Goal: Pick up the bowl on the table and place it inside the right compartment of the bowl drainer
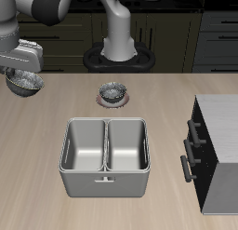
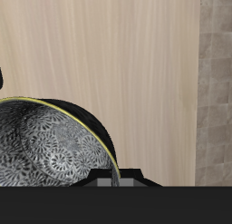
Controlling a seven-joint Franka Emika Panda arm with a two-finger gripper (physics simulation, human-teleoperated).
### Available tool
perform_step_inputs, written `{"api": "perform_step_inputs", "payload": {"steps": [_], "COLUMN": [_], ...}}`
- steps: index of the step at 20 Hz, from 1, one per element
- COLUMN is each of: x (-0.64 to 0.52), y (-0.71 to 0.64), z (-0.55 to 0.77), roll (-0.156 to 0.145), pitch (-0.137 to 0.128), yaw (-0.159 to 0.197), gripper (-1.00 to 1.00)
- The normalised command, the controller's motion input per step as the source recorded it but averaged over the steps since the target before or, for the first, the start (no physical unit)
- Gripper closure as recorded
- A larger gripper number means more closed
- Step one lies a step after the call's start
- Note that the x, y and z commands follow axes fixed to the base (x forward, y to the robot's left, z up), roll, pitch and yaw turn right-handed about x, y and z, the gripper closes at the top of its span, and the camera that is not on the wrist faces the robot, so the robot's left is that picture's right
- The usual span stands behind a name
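Note:
The bowl [image 1: 24, 83], dark grey with a speckled glaze, hangs just above the table [image 1: 56, 108] near its far side edge, well away from the bowl drainer [image 1: 104, 155]. My gripper [image 1: 23, 75] is shut on the bowl's rim from above. In the wrist view the bowl [image 2: 50, 150] fills the space under the hand, with both fingertips [image 2: 116, 178] at its rim and the table [image 2: 118, 46] beyond. The drainer is a grey metal tub with two wells, both empty. Its right compartment [image 1: 129, 145] lies on the side nearer the cabinet.
A twin bowl [image 1: 113, 90] sits on a pinkish disc behind the drainer, in front of the robot's base. A dark cabinet [image 1: 218, 150] with a white top and bar handles stands at the table's other side, close to the drainer.

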Motion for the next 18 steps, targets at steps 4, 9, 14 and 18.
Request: {"api": "perform_step_inputs", "payload": {"steps": [4,9,14,18], "x": [0.0,0.01,0.0,-0.08], "y": [0.03,0.04,0.2,0.18], "z": [0.09,0.04,0.03,0.12], "roll": [0.001,0.005,0.03,0.028], "pitch": [-0.011,-0.011,0.0,-0.028], "yaw": [0.006,-0.003,0.01,0.014], "gripper": [1.0,1.0,1.0,1.0]}}
